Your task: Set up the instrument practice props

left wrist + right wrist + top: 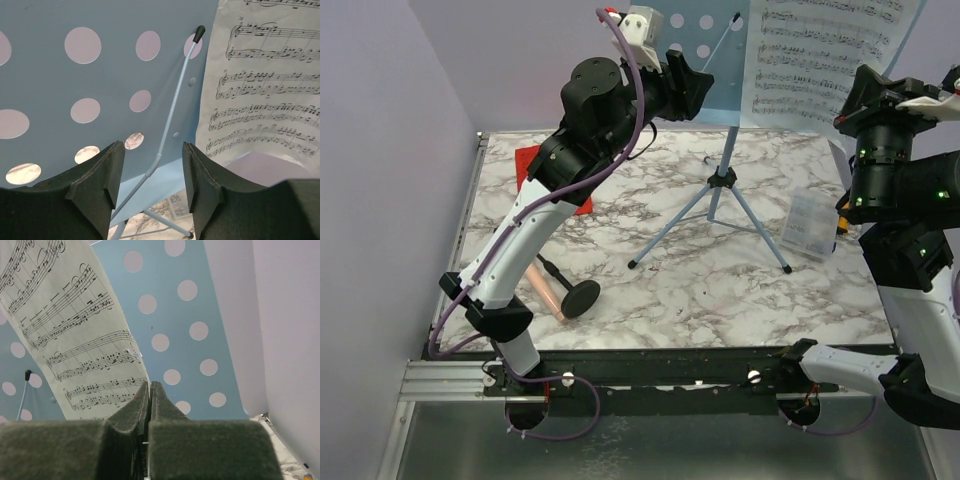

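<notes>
top view / stand: the light blue music stand [725, 70] is upright on its tripod at the back of the marble table [720, 290].
top view / page: the white sheet music [820, 55] leans on the right half of the stand's desk.
top view / left arm: the left gripper [695, 85] is raised to the desk's lower left area, just beside it.
top view / not placed: the microphone [552, 298] lies on its side near your left arm's base. The red sheet [535, 160] lies flat at the table's left rear. The clear box [810, 225] sits on the right.
left wrist / jaws: released and apart, nothing between the pads. The desk's thin retaining wire [175, 100] lines up with the gap but lies beyond the tips.
right wrist / jaws: the right gripper [150, 390] is clenched tight, tips at the page's right edge, low down. You can't tell from here whether paper is pinched.
step: my read is you're securing the page on the desk.
next: likely bring the left jaws around the wire, squarely. It's thin and springy, and a skewed bite could slip or nudge the stand.
remaining: by the look of it, the red sheet and the microphone.
</notes>
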Controlling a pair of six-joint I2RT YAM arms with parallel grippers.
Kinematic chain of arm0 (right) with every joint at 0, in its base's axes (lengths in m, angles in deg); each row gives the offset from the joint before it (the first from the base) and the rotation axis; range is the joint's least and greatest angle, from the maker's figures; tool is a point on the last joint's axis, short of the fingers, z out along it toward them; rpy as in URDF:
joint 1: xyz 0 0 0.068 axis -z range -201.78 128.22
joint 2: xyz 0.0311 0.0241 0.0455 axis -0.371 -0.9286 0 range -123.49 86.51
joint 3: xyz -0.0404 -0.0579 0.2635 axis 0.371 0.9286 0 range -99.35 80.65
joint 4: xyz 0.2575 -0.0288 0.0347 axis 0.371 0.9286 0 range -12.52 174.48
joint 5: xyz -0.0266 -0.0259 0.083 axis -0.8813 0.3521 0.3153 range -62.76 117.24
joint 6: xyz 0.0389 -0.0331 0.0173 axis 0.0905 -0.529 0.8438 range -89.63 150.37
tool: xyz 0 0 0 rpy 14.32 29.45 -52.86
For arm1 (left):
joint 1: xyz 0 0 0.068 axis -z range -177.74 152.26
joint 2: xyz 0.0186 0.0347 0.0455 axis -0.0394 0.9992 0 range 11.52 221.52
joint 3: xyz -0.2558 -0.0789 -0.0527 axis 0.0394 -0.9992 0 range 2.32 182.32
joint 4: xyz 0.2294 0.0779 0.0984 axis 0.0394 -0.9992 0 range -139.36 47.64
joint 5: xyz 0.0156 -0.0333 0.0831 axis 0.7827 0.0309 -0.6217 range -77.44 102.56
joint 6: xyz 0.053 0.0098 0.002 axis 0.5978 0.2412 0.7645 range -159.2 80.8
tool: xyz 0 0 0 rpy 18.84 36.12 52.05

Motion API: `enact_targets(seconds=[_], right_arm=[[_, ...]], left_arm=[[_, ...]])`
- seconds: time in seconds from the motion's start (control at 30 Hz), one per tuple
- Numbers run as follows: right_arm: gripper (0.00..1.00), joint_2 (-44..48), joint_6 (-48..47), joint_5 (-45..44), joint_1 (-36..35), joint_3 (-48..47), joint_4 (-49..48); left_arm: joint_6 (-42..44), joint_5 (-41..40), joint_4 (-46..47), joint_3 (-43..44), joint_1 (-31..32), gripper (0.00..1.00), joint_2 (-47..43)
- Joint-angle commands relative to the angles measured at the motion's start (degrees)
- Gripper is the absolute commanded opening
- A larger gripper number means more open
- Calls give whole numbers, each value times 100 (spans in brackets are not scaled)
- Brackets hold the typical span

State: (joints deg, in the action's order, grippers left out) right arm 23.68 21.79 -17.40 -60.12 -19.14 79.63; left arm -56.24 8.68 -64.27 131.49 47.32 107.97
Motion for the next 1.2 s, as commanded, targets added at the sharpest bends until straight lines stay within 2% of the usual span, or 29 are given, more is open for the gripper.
enact_targets(seconds=[0.0, 0.57, 0.7, 0.8, 0.97, 1.17], right_arm=[[0, 104, 14, -9, -22, -13, -155], [0, 61, 66, 140, -23, 231, -584], [0, 20, 157, 195, -22, 232, -547], [0, -32, 285, 244, -24, 183, -464], [0, -119, 429, 272, -24, 155, -513], [0, -289, 610, 366, -21, -29, -479]], left_arm=[[34, 93, 151, 349, -36, 53, 207], [64, 383, 453, 518, -41, 20, 464], [116, 694, 634, 487, -50, 16, 439], [193, 832, 752, 418, -50, 8, 384], [357, 988, 1367, -288, -45, 0, 2], [523, 1131, 2237, -1241, -50, 0, -518]])
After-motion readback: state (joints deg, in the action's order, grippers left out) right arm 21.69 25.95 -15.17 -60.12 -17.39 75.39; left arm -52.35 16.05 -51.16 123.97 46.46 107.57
